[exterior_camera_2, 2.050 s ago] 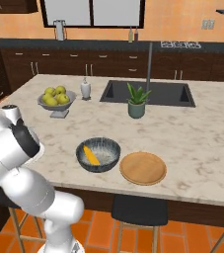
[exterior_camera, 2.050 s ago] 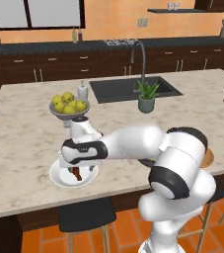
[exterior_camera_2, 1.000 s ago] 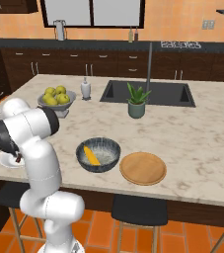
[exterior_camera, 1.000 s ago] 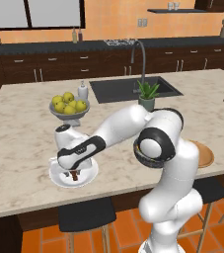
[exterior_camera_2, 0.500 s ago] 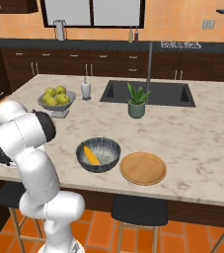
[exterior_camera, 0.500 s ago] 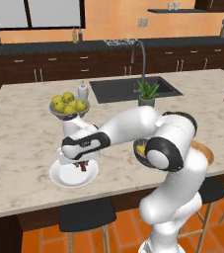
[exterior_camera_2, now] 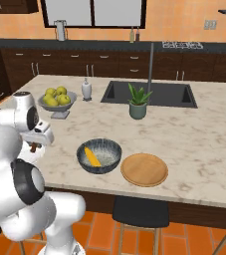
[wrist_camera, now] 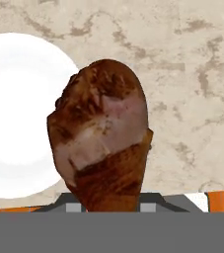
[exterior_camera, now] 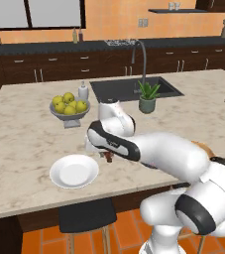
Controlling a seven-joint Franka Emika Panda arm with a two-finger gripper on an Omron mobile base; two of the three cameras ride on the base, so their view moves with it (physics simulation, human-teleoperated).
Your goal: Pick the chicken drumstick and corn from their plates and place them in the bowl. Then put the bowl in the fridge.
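Tool (exterior_camera: 107, 157) grips chicken drumstick (wrist_camera: 99, 133); fingertips hidden behind meat.

**Drumstick lifted off the white plate**

Two seconds ago the chicken drumstick (wrist_camera: 101, 136) was lying on the white plate (exterior_camera: 74, 171), with the gripper (exterior_camera: 107, 157) low over it. Now the drumstick is up in the air, clamped between the jaws, and the plate is bare. The gripper has risen and moved toward the right of the plate, so it now hangs just beside the plate's right edge, above the marble counter (exterior_camera: 25, 144). The arm has also changed its pose, with the elbow lower.
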